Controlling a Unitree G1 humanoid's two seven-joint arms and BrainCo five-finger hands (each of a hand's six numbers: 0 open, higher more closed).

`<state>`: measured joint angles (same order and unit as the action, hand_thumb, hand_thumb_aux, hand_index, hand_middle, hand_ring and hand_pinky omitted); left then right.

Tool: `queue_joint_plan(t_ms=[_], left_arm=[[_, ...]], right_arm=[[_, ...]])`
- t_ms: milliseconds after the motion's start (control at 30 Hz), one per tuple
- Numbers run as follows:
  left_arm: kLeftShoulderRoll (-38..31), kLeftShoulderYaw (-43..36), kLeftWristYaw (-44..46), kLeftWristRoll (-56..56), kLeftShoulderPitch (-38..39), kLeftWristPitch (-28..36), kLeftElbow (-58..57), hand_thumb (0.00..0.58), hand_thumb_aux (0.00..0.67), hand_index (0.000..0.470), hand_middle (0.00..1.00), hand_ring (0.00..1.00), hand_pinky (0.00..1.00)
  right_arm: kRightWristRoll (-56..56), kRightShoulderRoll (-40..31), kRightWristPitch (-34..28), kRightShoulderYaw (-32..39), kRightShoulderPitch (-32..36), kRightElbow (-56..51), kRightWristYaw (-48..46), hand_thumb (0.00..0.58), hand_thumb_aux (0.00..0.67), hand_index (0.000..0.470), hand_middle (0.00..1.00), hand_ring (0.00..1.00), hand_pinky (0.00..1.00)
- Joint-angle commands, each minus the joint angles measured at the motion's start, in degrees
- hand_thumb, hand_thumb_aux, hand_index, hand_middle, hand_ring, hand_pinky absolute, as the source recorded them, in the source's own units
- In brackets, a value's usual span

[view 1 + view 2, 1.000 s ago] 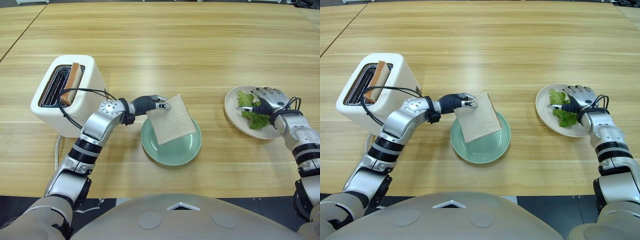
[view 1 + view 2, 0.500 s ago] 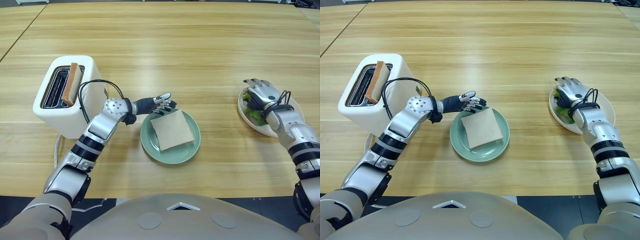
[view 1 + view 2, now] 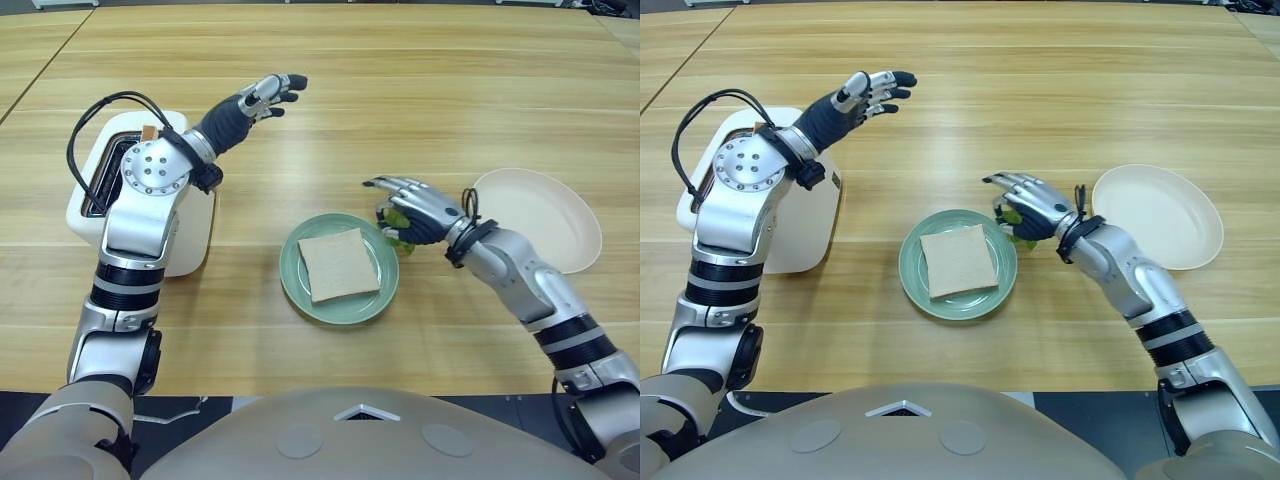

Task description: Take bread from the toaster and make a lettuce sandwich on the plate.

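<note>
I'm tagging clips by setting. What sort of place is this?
Likely a lab or workroom staged for kitchen tasks: a white boxy toaster and a round green plate with a square bread slice sit on a broad pale wooden table, similar tables adjoining.

wooden table (image 3: 420, 90) | cream plate (image 3: 545, 215) | resting on the table's right side
</note>
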<state>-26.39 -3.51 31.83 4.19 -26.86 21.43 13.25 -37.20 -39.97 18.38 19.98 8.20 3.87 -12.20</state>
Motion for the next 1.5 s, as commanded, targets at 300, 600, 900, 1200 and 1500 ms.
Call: queue_joint_plan(t_ms=[300, 600, 900, 1200, 1500], left_arm=[[0.7, 0.5, -0.6, 0.5, 0.3, 0.5, 0.7, 0.0, 0.0, 0.0, 0.0, 0.0, 0.0], [1.2, 0.2, -1.1, 0.3, 0.6, -0.3, 0.0, 0.0, 0.0, 0.0, 0.0, 0.0, 0.0], [0.9, 1.1, -1.3, 0.7, 1.1, -0.6, 0.9, 0.0, 0.0, 0.0, 0.0, 0.0, 0.0], [-1.6, 4.1, -3.9, -2.2, 2.5, -3.4, 2.2, 0.0, 0.0, 0.0, 0.0, 0.0, 0.0], [-28.3, 10.2, -6.0, -39.3, 16.9, -3.6, 9.6, 0.0, 0.0, 0.0, 0.0, 0.0, 0.0]], right_arm=[[0.6, 6.0, 2.8, 3.2, -1.3, 6.1, -5.2, 0.58, 0.67, 0.47, 0.0, 0.0, 0.0], [0.3, 9.6, 4.0, 5.2, -1.2, 7.1, -6.7, 0.58, 0.67, 0.47, 0.0, 0.0, 0.0], [-1.9, 11.7, 5.0, 7.3, -0.9, 3.5, -6.5, 0.237, 0.155, 0.109, 0.0, 0.0, 0.0], [4.9, 16.1, 4.5, -1.2, 1.2, 6.5, 0.7, 0.0, 0.0, 0.0, 0.0, 0.0, 0.0], [13.7, 21.3, 2.1, -16.0, 2.4, 8.4, 11.3, 0.0, 0.0, 0.0, 0.0, 0.0, 0.0]])
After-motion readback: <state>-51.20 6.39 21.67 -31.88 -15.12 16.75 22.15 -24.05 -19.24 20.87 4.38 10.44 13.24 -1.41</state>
